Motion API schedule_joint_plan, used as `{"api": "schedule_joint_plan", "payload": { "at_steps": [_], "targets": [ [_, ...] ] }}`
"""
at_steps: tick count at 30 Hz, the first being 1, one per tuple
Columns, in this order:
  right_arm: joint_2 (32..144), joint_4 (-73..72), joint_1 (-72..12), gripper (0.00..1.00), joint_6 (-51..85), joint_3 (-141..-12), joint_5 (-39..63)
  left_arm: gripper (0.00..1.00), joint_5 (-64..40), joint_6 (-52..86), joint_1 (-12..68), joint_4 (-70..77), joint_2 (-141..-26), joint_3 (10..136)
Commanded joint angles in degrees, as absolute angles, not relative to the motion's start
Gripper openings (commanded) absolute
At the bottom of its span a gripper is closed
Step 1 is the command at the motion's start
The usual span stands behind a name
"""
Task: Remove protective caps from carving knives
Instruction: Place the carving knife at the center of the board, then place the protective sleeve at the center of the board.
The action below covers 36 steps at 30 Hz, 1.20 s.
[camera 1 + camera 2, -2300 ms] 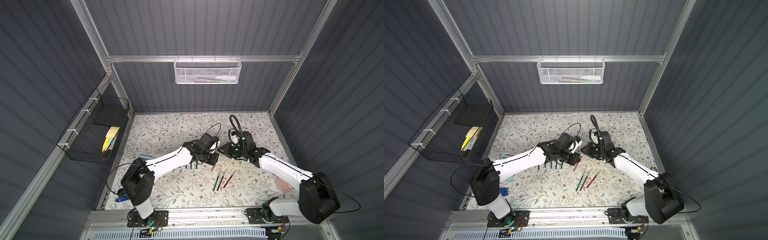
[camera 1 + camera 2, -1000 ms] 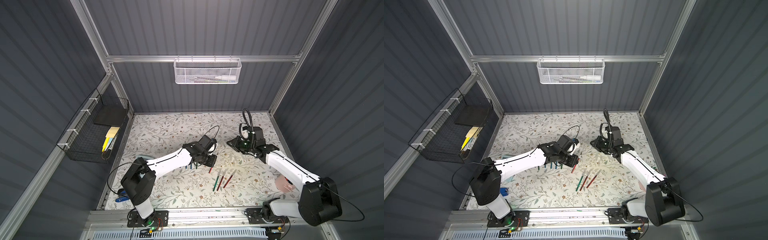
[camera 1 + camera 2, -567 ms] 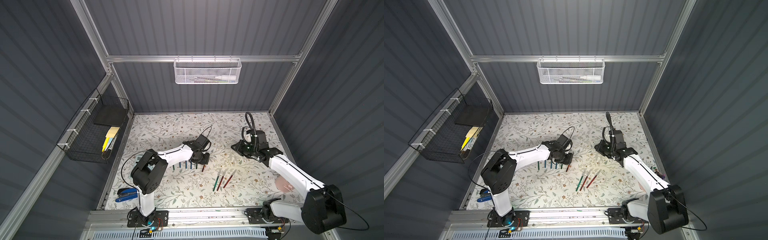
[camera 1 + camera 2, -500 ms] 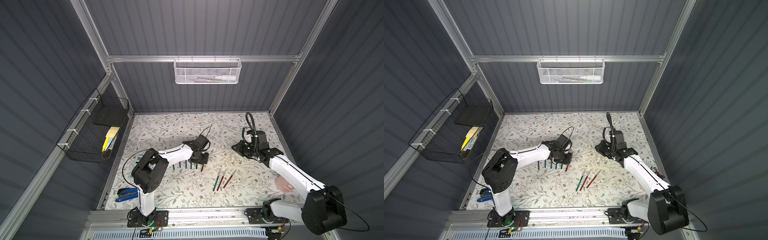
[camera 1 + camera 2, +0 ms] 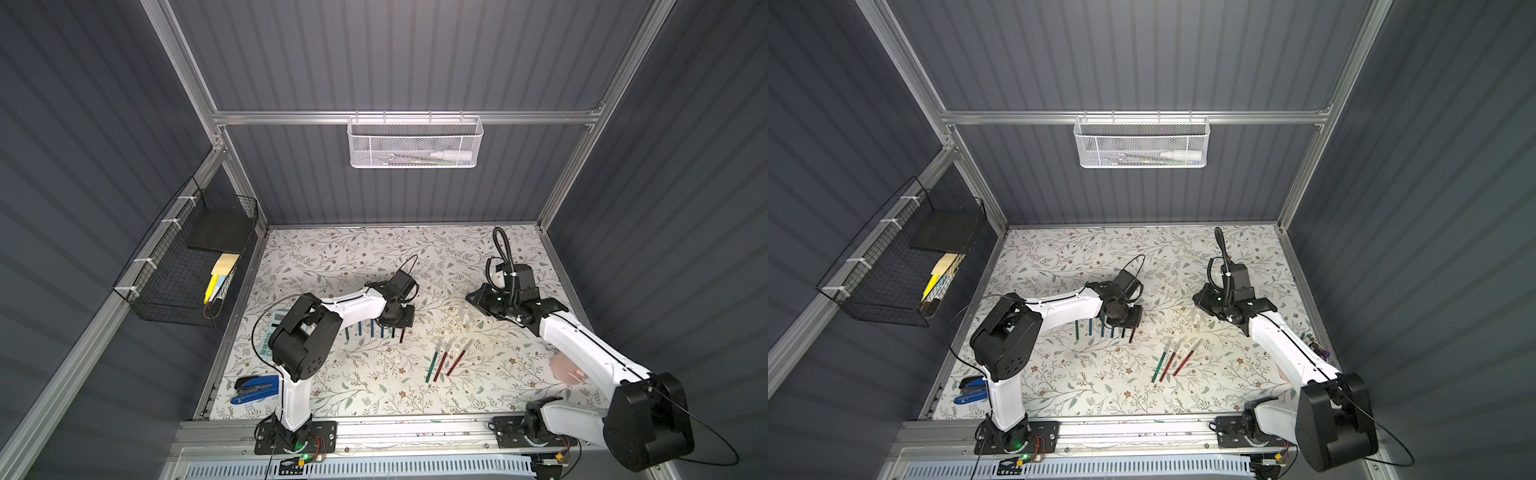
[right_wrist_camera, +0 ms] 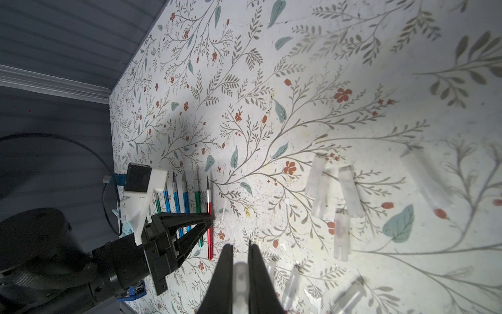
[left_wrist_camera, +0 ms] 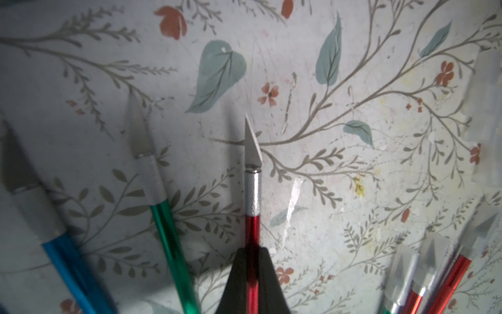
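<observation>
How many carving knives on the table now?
9. Six knives lie in a row by the left gripper, which grips the red knife at the row's end. Three capped knives lie bunched nearer the front edge. None looks hidden.

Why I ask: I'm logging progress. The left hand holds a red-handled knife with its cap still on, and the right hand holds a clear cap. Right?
Not quite. The left wrist view shows the red-handled knife in the left hand with its blade bare, no cap on it. The rest holds: the right hand grips a clear cap.
</observation>
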<state>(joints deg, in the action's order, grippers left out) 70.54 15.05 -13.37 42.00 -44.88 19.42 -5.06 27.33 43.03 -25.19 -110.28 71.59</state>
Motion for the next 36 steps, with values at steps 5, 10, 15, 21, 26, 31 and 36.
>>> {"api": "schedule_joint_plan", "payload": {
  "at_steps": [5,10,15,21,26,31,36],
  "targets": [
    [67.8,16.2,-12.5,0.0,41.3,-43.3,18.7,0.29,-3.5,28.3,42.6,-25.4,-112.3,71.9],
    [67.4,16.4,-12.0,0.0,41.1,-42.8,18.7,0.33,-3.3,28.3,42.5,-25.5,-112.0,71.9],
    [67.1,16.8,-11.6,0.0,41.0,-42.4,18.7,0.33,-3.4,28.2,42.5,-25.5,-112.0,72.1],
    [66.8,16.9,-11.2,0.0,40.8,-41.8,18.7,0.32,-3.8,28.2,42.5,-25.5,-111.7,72.2],
    [67.6,17.4,-10.8,0.0,40.2,-41.7,18.7,0.31,-5.1,28.3,42.5,-25.7,-110.6,73.5],
    [71.4,18.5,-10.1,0.0,38.9,-41.5,14.7,0.32,-6.5,29.1,42.5,-25.5,-108.5,73.9],
    [76.0,18.2,-7.7,0.0,38.5,-40.8,14.4,0.34,-7.9,29.8,43.0,-24.8,-106.8,73.8]
  ]
}}
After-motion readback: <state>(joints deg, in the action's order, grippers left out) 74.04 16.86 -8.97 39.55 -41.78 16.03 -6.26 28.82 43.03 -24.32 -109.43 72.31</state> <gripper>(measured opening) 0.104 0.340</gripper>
